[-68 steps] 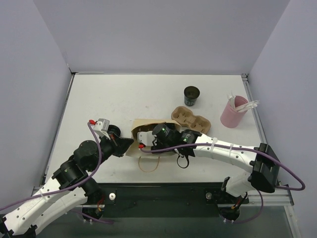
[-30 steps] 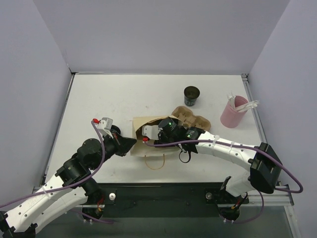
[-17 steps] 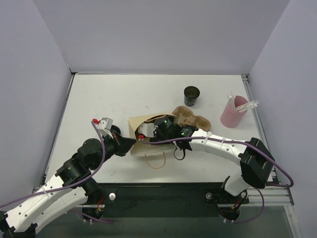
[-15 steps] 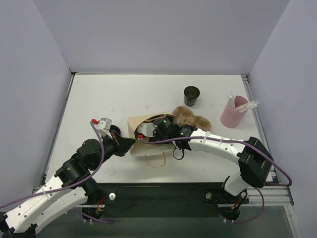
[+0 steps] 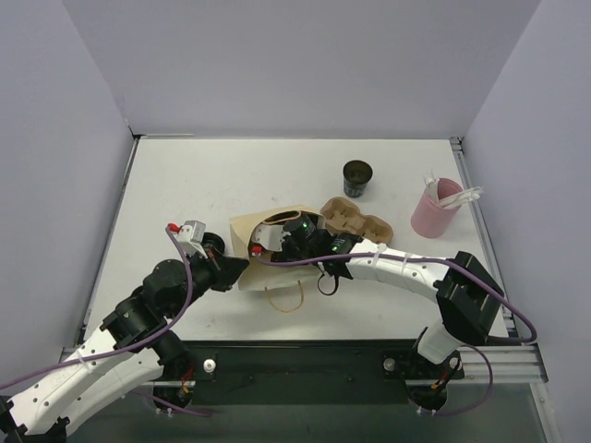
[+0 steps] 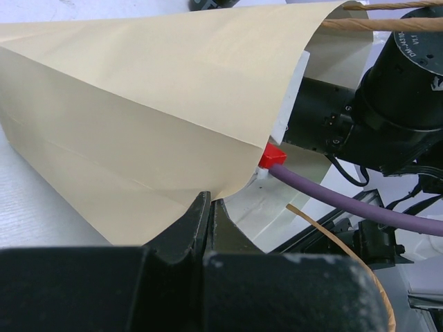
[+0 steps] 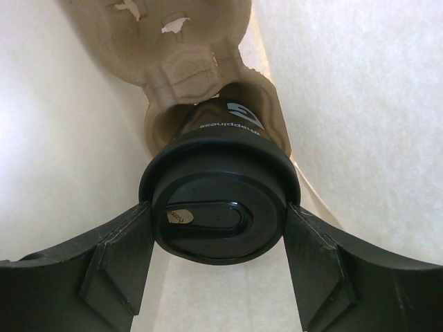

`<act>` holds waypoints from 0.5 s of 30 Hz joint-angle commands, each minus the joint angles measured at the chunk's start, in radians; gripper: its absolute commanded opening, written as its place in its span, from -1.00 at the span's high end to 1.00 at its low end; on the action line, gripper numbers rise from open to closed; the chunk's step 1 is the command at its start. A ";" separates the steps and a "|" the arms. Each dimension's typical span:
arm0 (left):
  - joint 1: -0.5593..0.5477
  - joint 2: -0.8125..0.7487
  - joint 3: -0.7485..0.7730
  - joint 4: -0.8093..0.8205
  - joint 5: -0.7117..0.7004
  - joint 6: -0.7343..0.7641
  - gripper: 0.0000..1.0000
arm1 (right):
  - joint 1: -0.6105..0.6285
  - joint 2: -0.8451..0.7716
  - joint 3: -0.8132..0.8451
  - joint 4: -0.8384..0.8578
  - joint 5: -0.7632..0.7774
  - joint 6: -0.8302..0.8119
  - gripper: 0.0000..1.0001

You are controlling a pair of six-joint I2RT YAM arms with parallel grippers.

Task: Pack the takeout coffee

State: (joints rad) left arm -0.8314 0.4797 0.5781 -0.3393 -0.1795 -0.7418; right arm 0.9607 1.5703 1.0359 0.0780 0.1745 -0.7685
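Observation:
A tan paper bag (image 5: 254, 242) stands tilted with its mouth open upward. My left gripper (image 5: 233, 269) is shut on the left side of the bag's rim; in the left wrist view the jaws (image 6: 206, 202) pinch the paper bag (image 6: 138, 117). My right gripper (image 5: 294, 240) reaches into the bag's mouth. In the right wrist view its fingers (image 7: 118, 249) press both sides of a black-lidded coffee cup (image 7: 220, 207). The cup sits in a pocket of a cardboard carrier (image 7: 187, 76), between cream paper walls.
A cardboard cup carrier (image 5: 358, 221) lies just right of the bag. An open dark cup (image 5: 357, 177) stands behind it. A pink cup (image 5: 434, 210) holding white utensils is at the right. The bag's loop handle (image 5: 284, 297) lies toward the front edge.
The bag's mouth has lifted and widened and the bag has shifted a little left. My right gripper has moved left, deeper into the mouth. My left gripper keeps its hold.

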 commanded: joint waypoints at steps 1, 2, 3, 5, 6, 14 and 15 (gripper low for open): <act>-0.003 -0.001 0.032 -0.037 -0.001 -0.019 1.00 | -0.040 0.031 0.023 0.086 0.003 0.031 0.17; -0.005 0.000 0.031 -0.035 -0.003 -0.021 1.00 | -0.043 0.043 0.024 0.085 0.000 0.029 0.17; -0.005 0.003 0.029 -0.035 -0.005 -0.022 1.00 | -0.046 0.046 0.024 0.086 -0.012 0.018 0.17; -0.005 0.014 0.032 -0.033 -0.009 -0.028 1.00 | -0.057 0.062 0.029 0.088 -0.024 0.012 0.16; -0.003 0.019 0.032 -0.030 -0.009 -0.031 1.00 | -0.063 0.065 0.033 0.088 -0.033 0.015 0.15; -0.005 0.043 0.043 -0.015 -0.017 -0.036 1.00 | -0.091 0.094 0.047 0.095 -0.041 0.026 0.12; -0.003 0.045 0.042 -0.017 -0.018 -0.037 1.00 | -0.091 0.097 0.049 0.103 -0.041 0.028 0.12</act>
State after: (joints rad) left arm -0.8310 0.5205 0.5823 -0.3317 -0.2176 -0.7643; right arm 0.9081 1.6352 1.0512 0.1501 0.1139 -0.7872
